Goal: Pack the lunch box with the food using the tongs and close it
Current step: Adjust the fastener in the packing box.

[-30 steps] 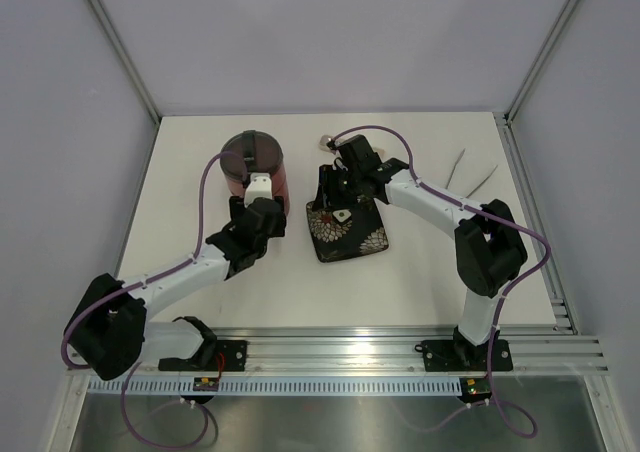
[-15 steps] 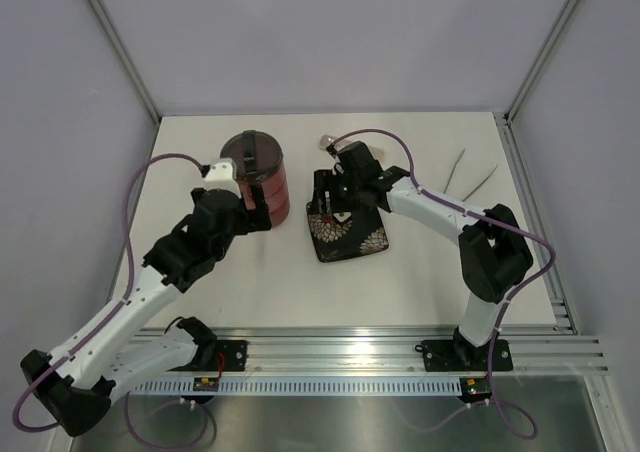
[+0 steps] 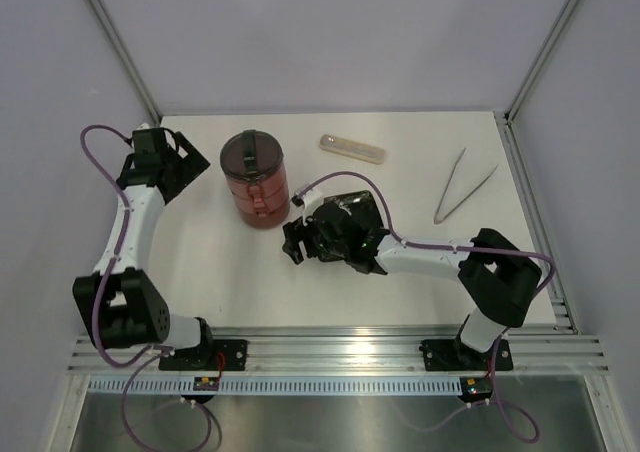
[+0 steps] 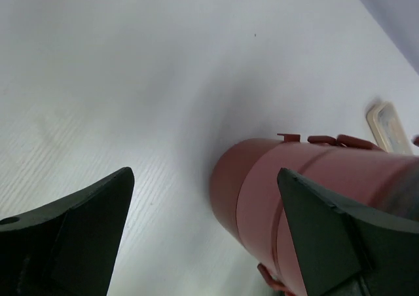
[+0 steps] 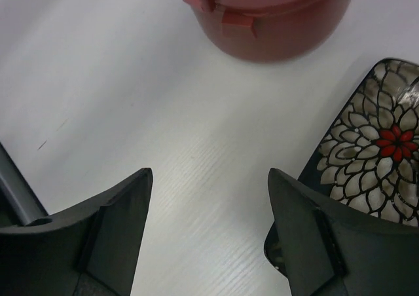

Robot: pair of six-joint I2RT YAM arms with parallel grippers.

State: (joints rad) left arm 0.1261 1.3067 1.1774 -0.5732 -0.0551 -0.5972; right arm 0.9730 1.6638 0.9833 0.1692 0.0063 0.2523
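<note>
White counter (image 3: 220, 282), grey walls. Lunch box (image 3: 255, 180) stands stacked with its lid on. Both arms are moving into place around the box: left end effector (image 4: 203, 178) now left of the box, right end effector (image 5: 209, 175) in front, fingers apart, empty. Tongs (image 3: 465, 185) lie well right. Packing is still to be done.

Looks like a robotics lab cell: white bench (image 3: 420, 297) walled by plain grey panels (image 3: 320, 32) in aluminium framing (image 3: 118, 47), arm bases (image 3: 205, 352) bolted to a slotted rail (image 3: 340, 350).
</note>
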